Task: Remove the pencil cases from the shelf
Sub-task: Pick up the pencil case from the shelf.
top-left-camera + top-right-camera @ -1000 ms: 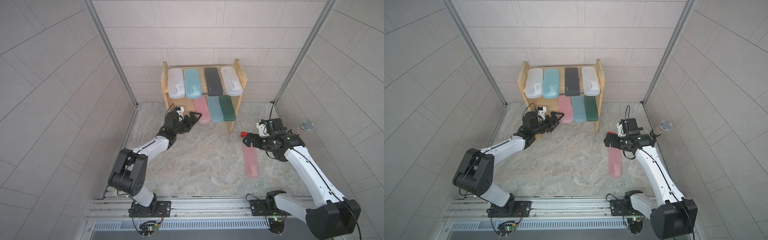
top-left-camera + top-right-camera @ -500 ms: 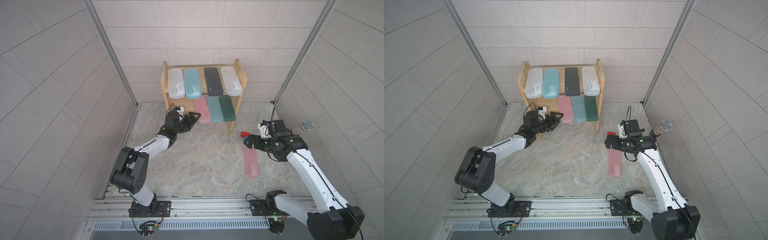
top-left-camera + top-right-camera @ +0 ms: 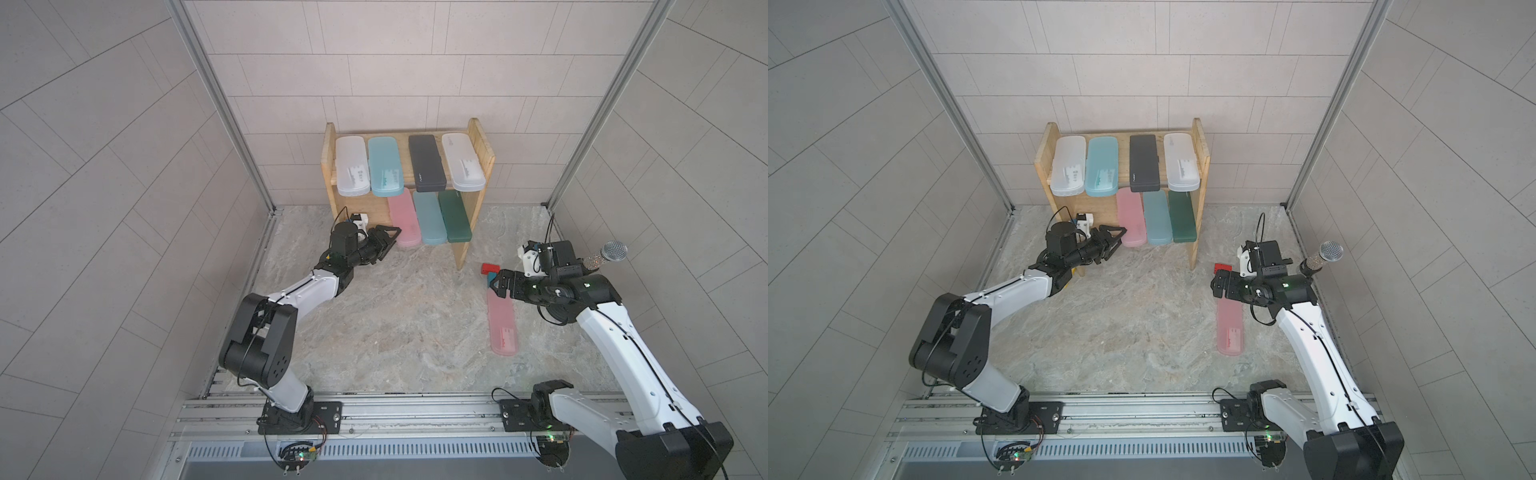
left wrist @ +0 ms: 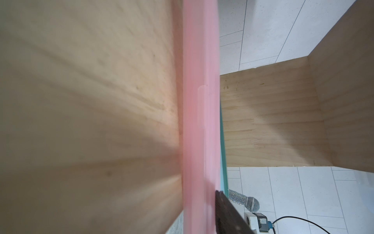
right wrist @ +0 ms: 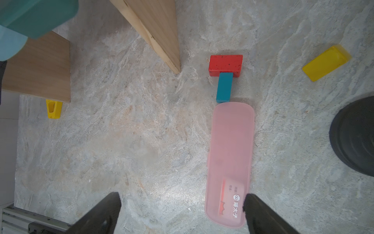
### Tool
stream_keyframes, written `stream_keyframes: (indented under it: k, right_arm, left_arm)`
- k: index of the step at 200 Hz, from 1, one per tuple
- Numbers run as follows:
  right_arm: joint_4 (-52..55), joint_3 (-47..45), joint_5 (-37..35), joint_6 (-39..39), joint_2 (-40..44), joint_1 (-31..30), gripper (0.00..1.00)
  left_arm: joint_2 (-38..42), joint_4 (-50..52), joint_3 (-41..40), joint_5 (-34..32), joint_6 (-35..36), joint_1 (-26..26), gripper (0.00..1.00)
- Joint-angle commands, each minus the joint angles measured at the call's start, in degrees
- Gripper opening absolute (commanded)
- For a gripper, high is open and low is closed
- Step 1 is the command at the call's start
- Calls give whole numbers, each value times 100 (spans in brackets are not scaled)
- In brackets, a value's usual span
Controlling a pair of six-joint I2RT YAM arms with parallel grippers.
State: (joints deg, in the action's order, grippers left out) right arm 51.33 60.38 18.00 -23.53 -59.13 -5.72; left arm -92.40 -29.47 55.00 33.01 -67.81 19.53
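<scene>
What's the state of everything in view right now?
left gripper: at shelved pink case's front end; grip unclear
right gripper: open, empty
shelved pink case: lower tier, closed
removed pink case: off shelf, flat, closed
white case, top teal case, black case, second white case: top tier, closed
lower teal case, dark green case: lower tier, closed

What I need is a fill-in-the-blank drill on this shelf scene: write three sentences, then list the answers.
The top tier of the shelf holds ____ pencil cases.
The black case lies between a teal case and a ____ one.
The case lying off the shelf is ____.
Missing words: four; white; pink.
</scene>
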Motion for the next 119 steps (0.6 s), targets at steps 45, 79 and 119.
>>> stream_keyframes:
  k: [45,79,119]
  right_arm:
    - [149,201,-55,58,134,3,100]
    - [151,249,-25,63,148,0,100]
    - [51,309,103,-43,189,0,100]
  left_arm:
    - [15,-250,-25,-115,286,34,42]
    - [79,-262,-76,-121,295,33,28]
    - [307,-148,-255,-145,419,16,0]
